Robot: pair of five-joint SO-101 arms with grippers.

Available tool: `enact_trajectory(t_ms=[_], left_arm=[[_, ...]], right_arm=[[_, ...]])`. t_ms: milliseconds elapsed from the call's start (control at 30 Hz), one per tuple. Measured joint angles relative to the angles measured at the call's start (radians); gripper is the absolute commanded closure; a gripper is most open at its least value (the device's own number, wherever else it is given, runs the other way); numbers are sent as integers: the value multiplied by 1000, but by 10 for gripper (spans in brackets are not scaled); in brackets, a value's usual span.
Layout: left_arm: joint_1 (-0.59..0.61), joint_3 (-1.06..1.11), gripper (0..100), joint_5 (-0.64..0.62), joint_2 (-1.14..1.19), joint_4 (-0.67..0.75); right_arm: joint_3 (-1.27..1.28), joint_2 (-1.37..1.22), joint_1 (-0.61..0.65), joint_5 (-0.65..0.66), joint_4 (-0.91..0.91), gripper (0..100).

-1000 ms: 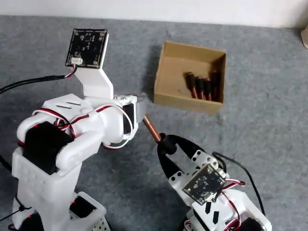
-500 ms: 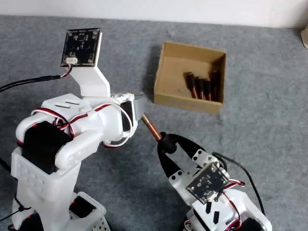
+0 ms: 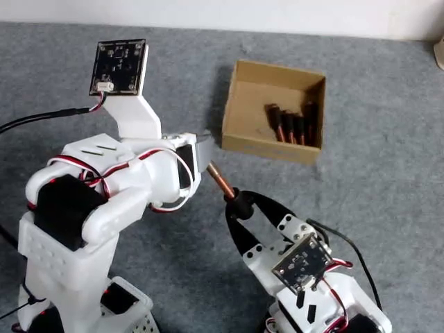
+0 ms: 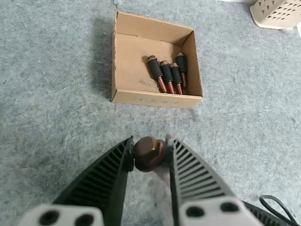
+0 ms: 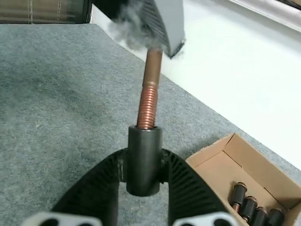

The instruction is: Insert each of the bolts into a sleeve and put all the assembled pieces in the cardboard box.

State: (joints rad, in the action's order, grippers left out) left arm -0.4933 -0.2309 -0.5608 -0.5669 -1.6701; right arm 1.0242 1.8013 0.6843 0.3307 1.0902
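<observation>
While left claw (image 4: 149, 144) pinches copper bolt (image 4: 149, 153) | right claw (image 5: 144, 164) clamps black sleeve (image 5: 144, 148)

The bolt (image 5: 149, 101) in my left claw (image 4: 149, 143) is shiny coppery metal, smooth near its head and threaded toward the sleeve (image 5: 144, 141), which is smooth matt black in my right claw (image 5: 144, 162). My fingers (image 4: 110, 169) are ribbed matt black plastic and my arm shells (image 3: 111, 180) glossy white plastic. The cardboard box (image 4: 155, 100) is matt brown, the table cover (image 4: 51, 117) rough grey cloth.

We can read no text, number or sign: nothing legible on the cardboard box (image 3: 267, 147) at one o'clock, nor on the circuit board (image 3: 119, 67) at ten o'clock.
</observation>
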Motion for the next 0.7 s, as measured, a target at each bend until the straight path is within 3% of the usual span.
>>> enact_trajectory(t_ms=[233,700], left_arm=[[-41,43,994,3,0,-3],[-80,219,989,-8,-9,8]], right_arm=[[-8,-164,-5,0,-61,995],[-23,-181,2,-2,-71,995]])
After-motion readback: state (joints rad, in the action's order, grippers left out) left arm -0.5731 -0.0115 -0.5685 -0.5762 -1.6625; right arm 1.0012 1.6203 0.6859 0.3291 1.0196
